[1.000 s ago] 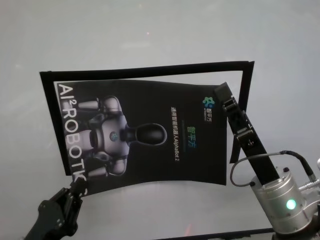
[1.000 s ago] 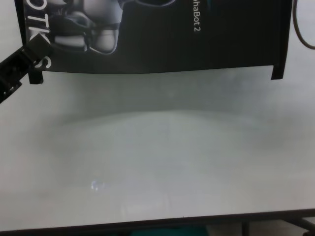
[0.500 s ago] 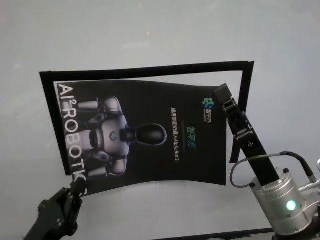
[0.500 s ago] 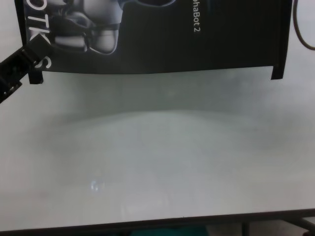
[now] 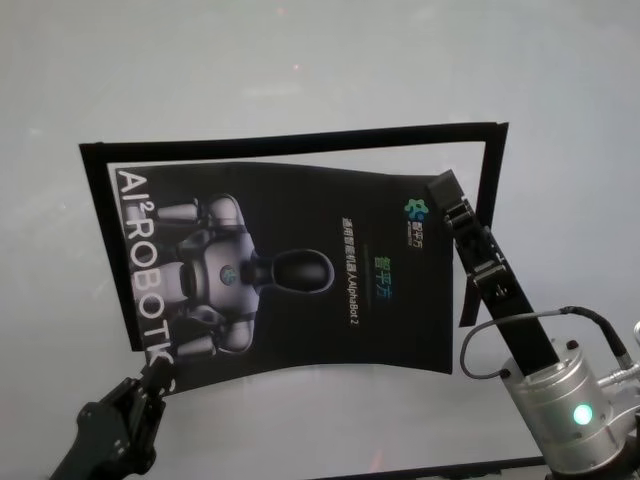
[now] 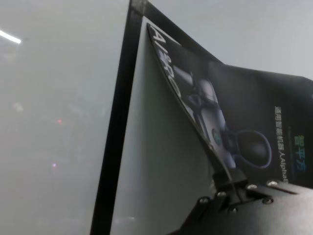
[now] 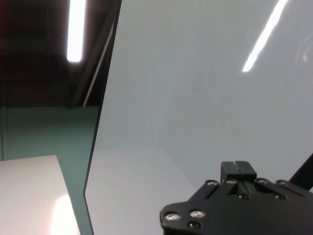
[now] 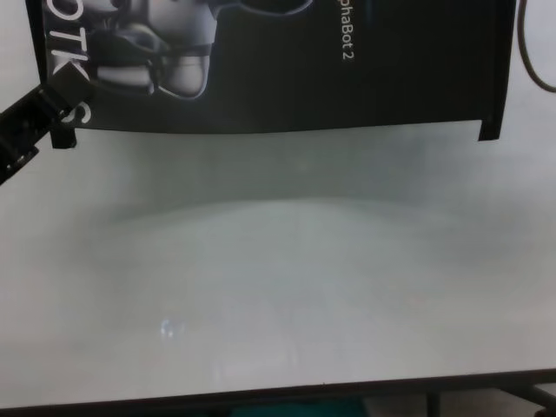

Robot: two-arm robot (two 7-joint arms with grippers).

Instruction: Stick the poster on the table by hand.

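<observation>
The poster (image 5: 300, 270) is a black glossy sheet with a silver robot figure and white lettering, bowed above the white table (image 5: 300, 70). My left gripper (image 5: 150, 378) is shut on its near left corner. The left wrist view shows the poster (image 6: 254, 112) rising from those shut fingers (image 6: 227, 180). My right gripper (image 5: 442, 185) lies over the poster's far right corner. In the right wrist view its fingers (image 7: 238, 169) are shut together with no sheet showing between them. The chest view shows the poster's near edge (image 8: 261, 126) lifted, casting a shadow on the table (image 8: 278, 287).
A narrow black tape strip (image 5: 300, 136) runs along the far side of the poster and another (image 5: 487, 230) down its right side. The right arm's cable (image 5: 475, 345) loops beside the wrist. The table's dark front edge (image 8: 278, 397) is close below.
The poster's near edge has sagged slightly and its far edge ripples more. Both grippers have stayed almost where they were.
</observation>
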